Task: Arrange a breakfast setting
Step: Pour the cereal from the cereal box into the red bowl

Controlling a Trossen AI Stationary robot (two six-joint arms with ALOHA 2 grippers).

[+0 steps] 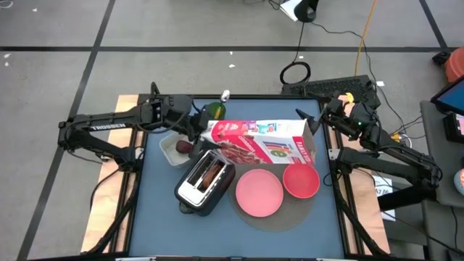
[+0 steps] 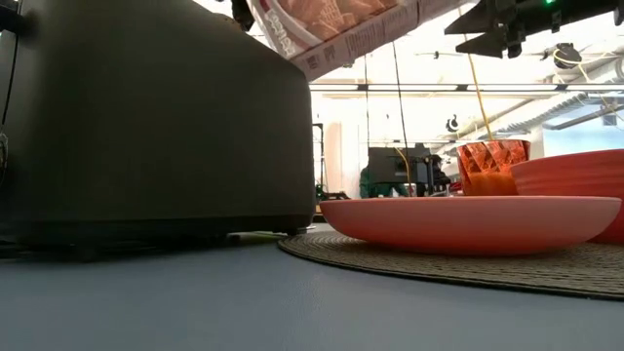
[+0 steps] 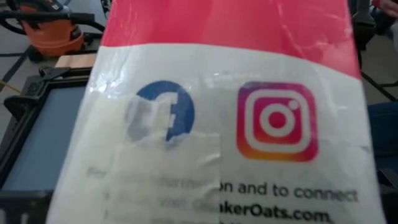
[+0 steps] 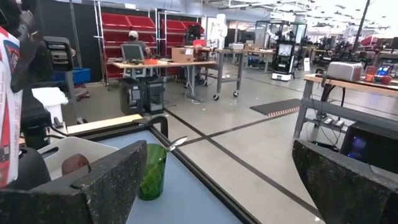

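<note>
My left gripper holds a red-and-white oats box up over the middle of the table. The box fills the left wrist view. Below it stands a silver-and-black toaster with browned bread in its slot. A pink plate and a red bowl rest on a round woven mat. A dark red fruit lies in a white container. A spoon stands in a green cup. A reddish-pink cup shows in the low view. My right gripper is open and empty at the far right. My left gripper holds the oats box by its left end, coming level from the table's left. The box itself hides the fingers in the left wrist view. The box is lifted clear and reaches toward the table's right, tilted above the toaster in the low view.
The toaster fills the left of the low view, with the plate and bowl to its right. Bare blue tabletop lies at the near left. Cables and a keyboard lie beyond the far edge.
</note>
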